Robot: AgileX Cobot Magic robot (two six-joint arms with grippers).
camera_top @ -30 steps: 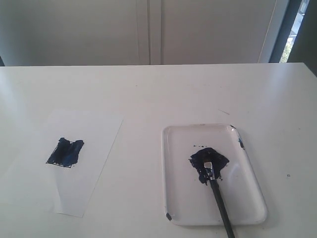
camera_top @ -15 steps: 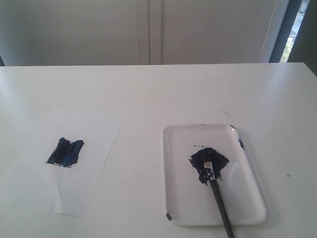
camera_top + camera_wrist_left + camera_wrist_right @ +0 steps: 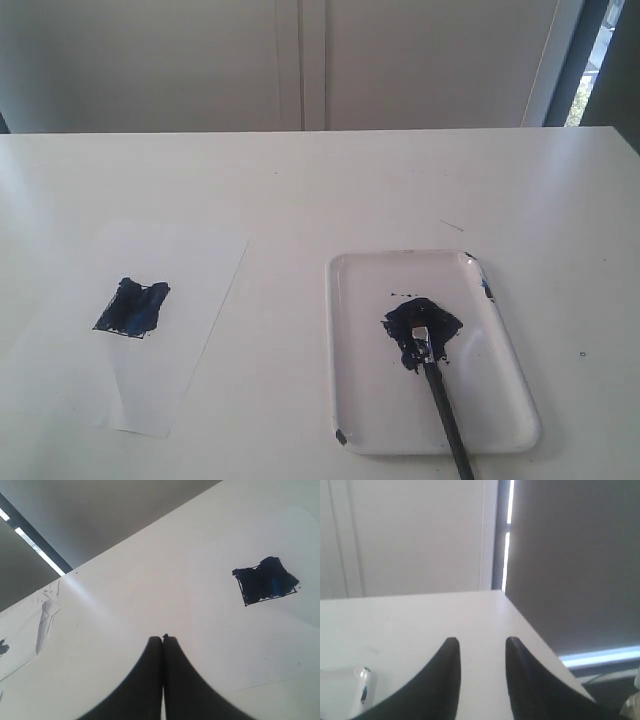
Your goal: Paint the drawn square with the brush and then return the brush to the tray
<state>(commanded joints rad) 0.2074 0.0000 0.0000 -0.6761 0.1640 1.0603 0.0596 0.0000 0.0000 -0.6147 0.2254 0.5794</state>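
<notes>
On the white surface (image 3: 300,190): a paper sheet to the left and a tray to the right, well apart.
Paper sheet (image 3: 195,300): white, flat, lying at a slant on the surface.
Drawn square (image 3: 132,308): sat on the paper sheet; its inside was smeared dark blue, with the paint running past the thin black outline at the top. The left wrist view showed it too (image 3: 267,580), with the outline visible along two sides.
Tray (image 3: 355,300): white, glossy, with rounded corners and a raised rim; small blue marks showed on its far right rim.
Paint blot (image 3: 400,322): dark blue and splattered, near the middle of the tray.
Brush (image 3: 442,405): lay in the tray, its bristles and silver ferrule in the paint blot; the black handle ran over the near rim, its end cut off by the edge of the exterior view.
Left hand (image 3: 163,639): dark fingers pressed together with nothing between them, above bare surface, apart from the drawn square.
Right hand (image 3: 480,642): fingers spread and empty, pointing across a corner of the surface.
</notes>
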